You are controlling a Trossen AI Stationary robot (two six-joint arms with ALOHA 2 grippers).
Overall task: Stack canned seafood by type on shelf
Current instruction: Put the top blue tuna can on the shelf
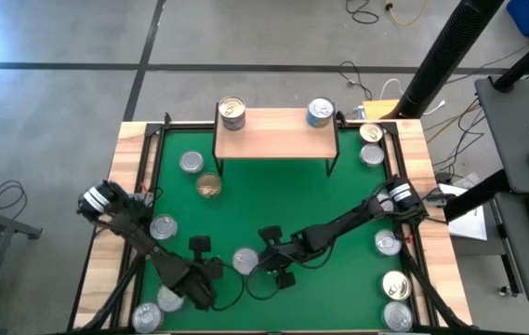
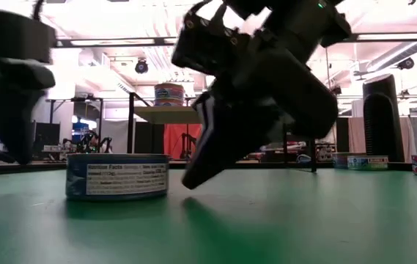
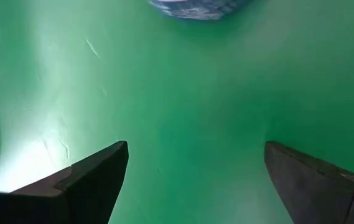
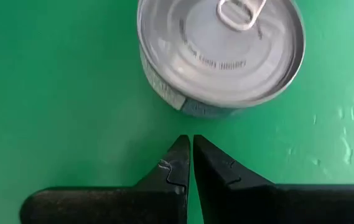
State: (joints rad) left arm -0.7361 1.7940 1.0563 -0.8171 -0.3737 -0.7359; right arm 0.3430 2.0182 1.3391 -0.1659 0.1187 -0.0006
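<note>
My left pincer (image 3: 195, 180) gapes wide over bare green surface (image 3: 183, 106), one tin (image 3: 194, 7) cut off ahead; my right pincer (image 4: 190, 155) pinched shut, empty.

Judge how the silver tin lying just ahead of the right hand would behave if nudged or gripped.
The tin sits flat and squat, so it would likely slide on the green mat rather than tip. Its metal body looks rigid; a grip shouldn't dent it. The smooth rim may be slippery for the shut right hand.

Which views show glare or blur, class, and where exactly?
Left wrist view: a pale glare patch on the green mat; the can at the edge is blurred. Low view: the near grippers loom dark and soft. Right wrist view: sheen on the can's lid.
</note>
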